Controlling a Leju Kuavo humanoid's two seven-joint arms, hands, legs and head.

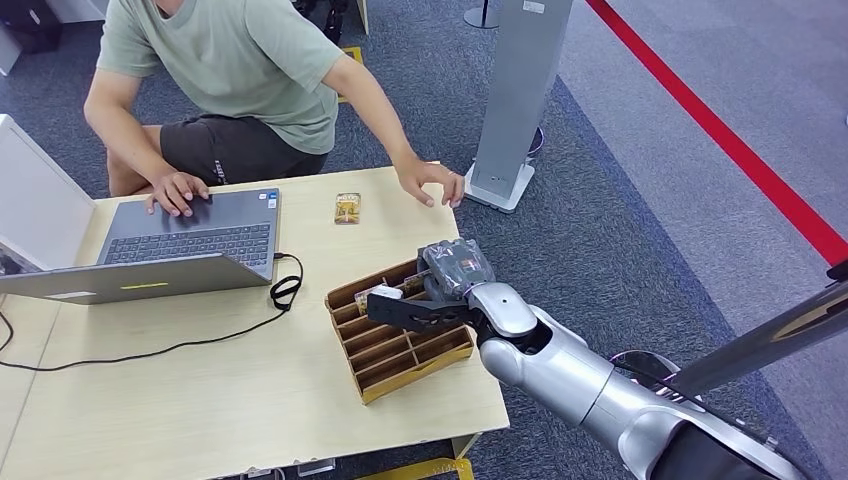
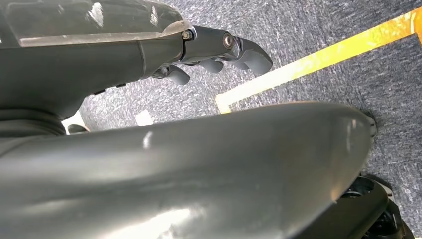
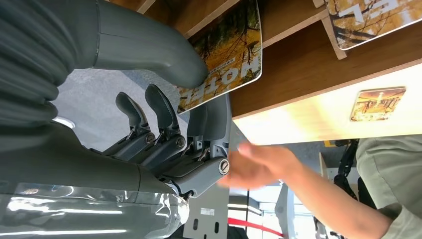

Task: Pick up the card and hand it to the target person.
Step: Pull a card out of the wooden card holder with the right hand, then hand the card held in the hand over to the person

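Pinching the glossy autumn-tree hotel card (image 3: 226, 59) between the thick grey thumb and a dark finger, our right hand (image 1: 450, 285) is working over the slotted brown cardboard rack (image 1: 400, 345) at the near right corner of the pale wooden counter (image 1: 200, 400). In the right wrist view the card is still lying partly against a wooden divider of the rack, so we are judging the lift as barely begun. We are wanting to draw the card straight out along its slot, keeping the pinch firm, since its slick face could slip. A second similar card (image 1: 347, 208) is lying flat on the counter farther off. The person's hand (image 1: 430, 180) is hovering at the counter's far edge, near enough for a short carry. Our left hand (image 2: 219, 50) is hanging by the carpet with its fingers curled and holding nothing.
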